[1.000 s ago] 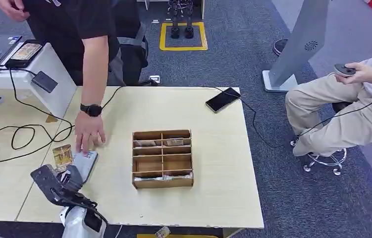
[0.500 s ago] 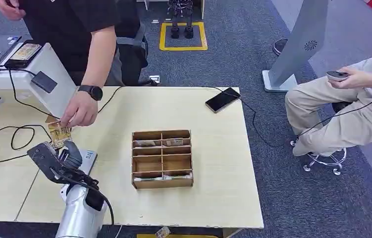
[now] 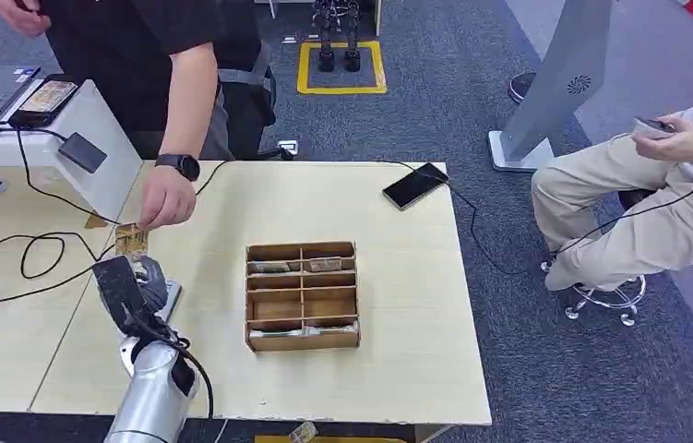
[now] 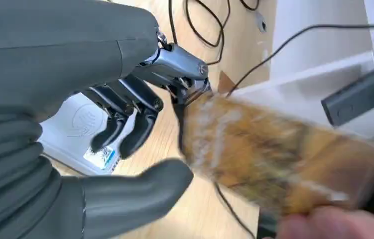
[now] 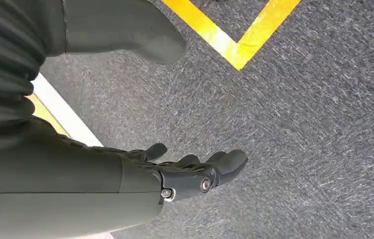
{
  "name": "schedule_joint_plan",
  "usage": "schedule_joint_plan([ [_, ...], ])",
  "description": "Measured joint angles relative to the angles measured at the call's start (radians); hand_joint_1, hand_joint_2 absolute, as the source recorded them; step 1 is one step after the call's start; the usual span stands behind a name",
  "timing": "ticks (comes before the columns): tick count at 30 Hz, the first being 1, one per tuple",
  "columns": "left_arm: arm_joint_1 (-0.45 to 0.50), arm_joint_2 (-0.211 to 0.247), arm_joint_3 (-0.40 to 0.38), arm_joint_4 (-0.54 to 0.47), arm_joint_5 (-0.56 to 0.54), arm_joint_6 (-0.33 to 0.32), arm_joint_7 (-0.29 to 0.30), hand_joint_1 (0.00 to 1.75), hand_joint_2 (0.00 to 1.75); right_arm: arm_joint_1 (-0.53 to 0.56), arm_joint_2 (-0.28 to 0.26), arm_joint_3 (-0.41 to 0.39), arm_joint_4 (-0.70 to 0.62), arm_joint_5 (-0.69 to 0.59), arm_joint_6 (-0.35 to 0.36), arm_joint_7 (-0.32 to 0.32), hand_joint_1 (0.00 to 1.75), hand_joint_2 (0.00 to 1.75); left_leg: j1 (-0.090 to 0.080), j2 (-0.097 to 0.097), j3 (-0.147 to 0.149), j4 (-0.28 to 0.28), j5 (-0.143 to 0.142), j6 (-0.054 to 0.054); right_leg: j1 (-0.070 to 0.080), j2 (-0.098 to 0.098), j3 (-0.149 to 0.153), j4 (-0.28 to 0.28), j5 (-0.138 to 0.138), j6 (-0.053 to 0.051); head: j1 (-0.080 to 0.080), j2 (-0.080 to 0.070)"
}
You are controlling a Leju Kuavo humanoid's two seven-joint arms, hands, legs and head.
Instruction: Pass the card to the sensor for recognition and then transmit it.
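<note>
A person's hand (image 3: 165, 198) holds a brownish card (image 3: 131, 242) over the table's left part, just beyond my left hand (image 3: 125, 284). In the left wrist view the blurred card (image 4: 274, 164) reaches in between my raised fingers (image 4: 180, 64) and my thumb (image 4: 140, 191); a fingertip touches its edge, and the person's finger (image 4: 324, 224) pinches its far end. The white card sensor (image 3: 165, 297) lies flat on the table under my left hand and appears again as the white sensor (image 4: 72, 127). My right hand (image 5: 189, 174) hangs over grey carpet with its fingers apart and nothing in it.
A wooden box (image 3: 303, 295) with several compartments holding cards stands mid-table. A phone (image 3: 415, 185) on a cable lies at the back right. Black cables (image 3: 42, 254) and a white stand (image 3: 93, 148) occupy the left. A seated person (image 3: 656, 194) is to the right of the table.
The person took hold of the card in my left hand, which has opened. My left hand rose and shifted right.
</note>
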Motion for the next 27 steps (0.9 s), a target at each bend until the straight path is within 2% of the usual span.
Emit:
schedule_joint_plan([
  [3, 0.000, 0.001, 0.000, 0.013, -0.010, 0.002, 0.000, 0.00, 1.75, 0.000, 0.000, 0.001, 0.000, 0.000, 0.000, 0.000, 0.00, 1.75, 0.000, 0.000, 0.000, 0.000, 0.000, 0.000, 0.000, 0.000, 0.000, 0.000, 0.000, 0.000, 0.000, 0.000],
  [4, 0.000, 0.002, 0.000, 0.016, -0.013, 0.002, 0.000, 0.00, 0.00, 0.000, 0.000, 0.001, 0.000, 0.001, 0.000, 0.000, 0.00, 1.75, 0.000, 0.000, 0.000, 0.000, 0.000, 0.000, 0.000, 0.000, 0.000, 0.000, 0.000, 0.000, 0.000, 0.000],
  [6, 0.000, 0.001, 0.000, 0.016, -0.009, 0.003, -0.008, 0.00, 0.00, 0.000, 0.000, 0.001, 0.000, 0.001, -0.001, -0.001, 0.00, 1.75, 0.000, 0.000, 0.000, 0.000, 0.000, 0.000, 0.000, 0.000, 0.000, 0.000, 0.000, 0.000, 0.000, 0.000],
  [7, 0.000, 0.000, 0.000, 0.016, -0.006, 0.003, -0.011, 0.00, 1.75, 0.000, 0.000, 0.001, 0.000, 0.001, -0.001, -0.001, 0.00, 1.75, 0.000, 0.000, 0.000, 0.000, 0.000, 0.000, 0.000, 0.000, 0.000, 0.000, 0.000, 0.000, 0.000, 0.000],
  [10, 0.012, -0.001, -0.002, 0.000, 0.005, -0.016, -0.049, 0.00, 1.75, 0.000, 0.000, 0.001, 0.000, -0.004, -0.001, -0.010, 0.00, 1.75, 0.000, 0.000, 0.000, 0.000, 0.000, 0.000, 0.000, 0.000, 0.000, 0.000, 0.000, 0.000, 0.000, 0.000],
  [12, 0.039, -0.002, -0.010, -0.052, 0.013, -0.047, -0.072, 0.00, 1.75, 0.000, 0.000, 0.001, 0.000, -0.011, -0.001, -0.017, 0.00, 1.75, 0.000, 0.000, 0.000, 0.000, 0.000, 0.000, 0.000, 0.000, 0.000, 0.000, 0.000, 0.000, 0.000, 0.000],
  [16, 0.094, -0.011, -0.035, -0.163, 0.012, -0.068, -0.074, 0.00, 1.75, 0.001, 0.000, 0.001, 0.000, -0.015, -0.001, -0.021, 0.00, 1.75, 0.000, 0.000, 0.000, 0.000, 0.000, 0.000, 0.000, 0.000, 0.000, 0.000, 0.000, 0.000, 0.000, 0.000],
  [22, 0.123, -0.013, -0.048, -0.232, 0.012, -0.077, -0.080, 0.00, 1.75, 0.002, 0.000, 0.001, 0.000, -0.016, -0.001, -0.021, 0.00, 1.75, 0.000, 0.000, 0.000, 0.000, 0.000, 0.000, 0.000, 0.000, 0.000, 0.000, 0.000, 0.000, 0.000, 0.000],
  [24, 0.139, -0.014, -0.061, -0.260, 0.010, -0.110, -0.100, 0.00, 1.75, 0.002, 0.000, 0.001, 0.000, -0.024, -0.001, -0.024, 0.00, 1.75, 0.000, 0.000, 0.000, 0.000, 0.000, 0.000, 0.000, 0.000, 0.000, 0.000, 0.000, 0.000, 0.000, 0.000],
  [27, 0.201, -0.014, -0.109, -0.366, 0.003, -0.210, -0.130, 0.00, 1.75, 0.005, 0.000, -0.001, -0.001, -0.034, 0.000, -0.033, 0.00, 1.75, 0.000, 0.000, 0.000, 0.000, 0.000, 0.000, 0.000, 0.001, 0.000, 0.000, 0.000, 0.000, 0.000, 0.000],
])
